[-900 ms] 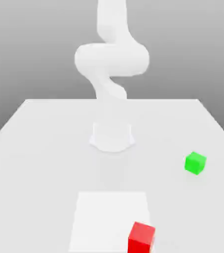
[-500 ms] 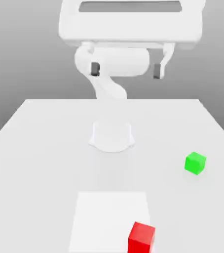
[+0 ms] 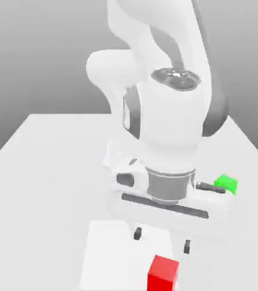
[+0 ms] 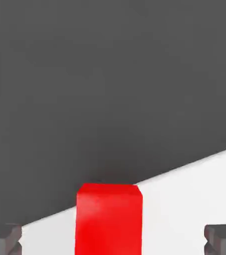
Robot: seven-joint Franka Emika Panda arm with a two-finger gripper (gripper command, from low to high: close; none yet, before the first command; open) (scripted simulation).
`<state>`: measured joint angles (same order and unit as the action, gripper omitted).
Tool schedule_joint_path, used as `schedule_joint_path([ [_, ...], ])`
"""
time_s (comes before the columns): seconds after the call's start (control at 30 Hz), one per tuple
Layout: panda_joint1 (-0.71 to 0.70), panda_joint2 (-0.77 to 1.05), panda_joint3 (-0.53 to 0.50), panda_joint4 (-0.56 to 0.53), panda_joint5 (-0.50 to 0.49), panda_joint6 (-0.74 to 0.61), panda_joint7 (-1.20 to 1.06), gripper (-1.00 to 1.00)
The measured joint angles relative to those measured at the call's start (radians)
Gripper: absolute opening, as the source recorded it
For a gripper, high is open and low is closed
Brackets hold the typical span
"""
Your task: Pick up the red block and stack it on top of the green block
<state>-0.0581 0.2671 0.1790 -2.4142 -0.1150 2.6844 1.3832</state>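
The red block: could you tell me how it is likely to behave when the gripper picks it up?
The red block looks like a rigid cube, so it probably won't flex when squeezed. Its flat faces suggest it would slide rather than roll if nudged, and its squat shape makes tipping seem unlikely.

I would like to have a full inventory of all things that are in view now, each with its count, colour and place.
Red block: one, bright red, at the near edge of the table in the exterior view.
Green block: one, bright green, on the table toward the exterior view's right, partly hidden behind the gripper.
Pale square patch: one, white, on the table beside the red block.
Table: one, off-white, under the blocks.
Robot arm: one, white with grey parts, rising from the table.
Gripper: one, white with two dark-tipped fingers, open, above the red block.
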Motion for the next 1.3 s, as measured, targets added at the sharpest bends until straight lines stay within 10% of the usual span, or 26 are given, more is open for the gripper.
schedule_joint_path([
  [0.1,0.024,0.109,-0.03,0.015,-0.034,0.085,0.031,0.0],
  [0.13,0.033,0.138,-0.041,0.02,-0.044,0.109,0.039,-1.0],
  [0.6,0.047,-0.084,0.077,-0.064,0.066,-0.025,-0.047,-1.0],
  [1.07,0.605,-0.534,0.348,-0.486,0.421,-0.033,-0.342,-1.0],
  [1.3,0.56,-0.421,0.408,-0.507,0.315,0.101,-0.272,-1.0],
])
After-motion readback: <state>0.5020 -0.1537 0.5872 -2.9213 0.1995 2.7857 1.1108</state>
